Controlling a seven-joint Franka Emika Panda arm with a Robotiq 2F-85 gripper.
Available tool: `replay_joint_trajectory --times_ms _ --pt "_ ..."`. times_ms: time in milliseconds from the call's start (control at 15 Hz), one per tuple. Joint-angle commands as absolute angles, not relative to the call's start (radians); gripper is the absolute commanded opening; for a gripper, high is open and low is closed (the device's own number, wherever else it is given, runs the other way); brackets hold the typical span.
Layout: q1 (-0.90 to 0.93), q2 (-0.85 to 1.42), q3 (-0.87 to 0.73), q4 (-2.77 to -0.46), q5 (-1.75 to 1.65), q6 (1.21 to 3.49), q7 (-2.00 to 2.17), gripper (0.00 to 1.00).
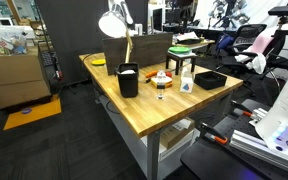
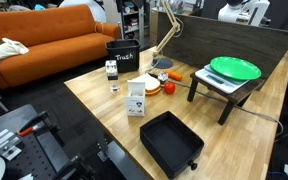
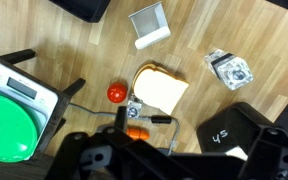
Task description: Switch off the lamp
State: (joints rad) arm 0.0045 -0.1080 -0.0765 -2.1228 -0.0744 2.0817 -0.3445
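- Gripper (image 3: 134,150) shows only as a dark blur along the bottom edge of the wrist view. Its fingers are spread wide. Fingers held wide might straddle a small switch rather than press it.
- Just beyond its tips, on the table below, lie a red ball (image 3: 115,92) and a slice of bread (image 3: 161,92). A straight drop would land on these and not on the lamp.
- Out to either side of the gripper sit a black bin (image 3: 229,130) and a green plate (image 3: 4,125) on its stand. A wide swing could knock either one.
- Between them is the lamp (image 1: 114,22), which stands toward the back of the table near the bin, its shade high on a thin jointed stem.
  - It does not show clearly in the wrist view and its switch is just a small black piece on the cord below the bread, so the gripper may reach for the wrong spot.
  - A hard push on that thin stem would likely swing or tip the lamp.
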Motion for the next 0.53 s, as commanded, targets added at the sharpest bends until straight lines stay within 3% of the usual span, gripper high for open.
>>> replay_joint_trajectory --times_ms 0,467 --pt "0.002 -0.015 -0.051 -2.047 -0.103 2.095 -0.344 1.00" --pt "0.000 0.113 -0.012 -1.956 -0.085 2.110 -0.333 1.00"
